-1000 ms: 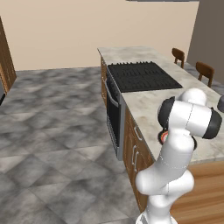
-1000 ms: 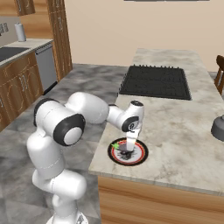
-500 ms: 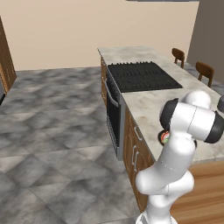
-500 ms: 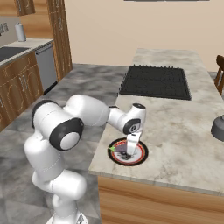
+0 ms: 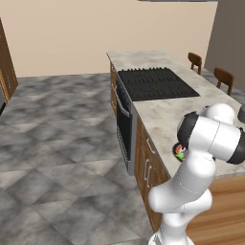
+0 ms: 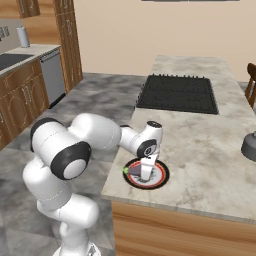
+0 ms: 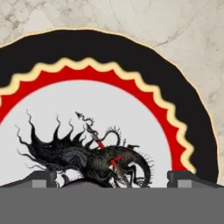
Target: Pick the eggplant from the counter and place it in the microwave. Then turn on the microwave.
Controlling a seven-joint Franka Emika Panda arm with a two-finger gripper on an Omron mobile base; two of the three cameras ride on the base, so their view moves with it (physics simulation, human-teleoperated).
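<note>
My gripper (image 6: 146, 174) points straight down onto a round red-rimmed plate (image 6: 161, 177) near the front edge of the beige counter (image 6: 200, 145). Its fingers stand wide open. In the hand view the two fingertips (image 7: 42, 179) flank the plate's black dragon pattern (image 7: 105, 159), close above it. The eggplant's green stem end (image 6: 125, 170) pokes out at the plate's left side; its purple body is partly hidden behind my hand. From the left base view the green stem end and a red bit of the plate (image 5: 180, 153) show beside my arm on the counter (image 5: 162, 112). The microwave is out of view.
A black ridged cooktop (image 6: 177, 93) lies farther along the counter, with the oven front (image 5: 123, 127) below it. A dark grey pot (image 6: 250, 145) stands at the right edge. Two chairs (image 5: 224, 77) stand behind the island. Wooden cabinets (image 6: 20, 95) line the far left wall.
My hand has sunk lower over the plate, and my elbow has shifted a little. The jaws have stayed wide open.
</note>
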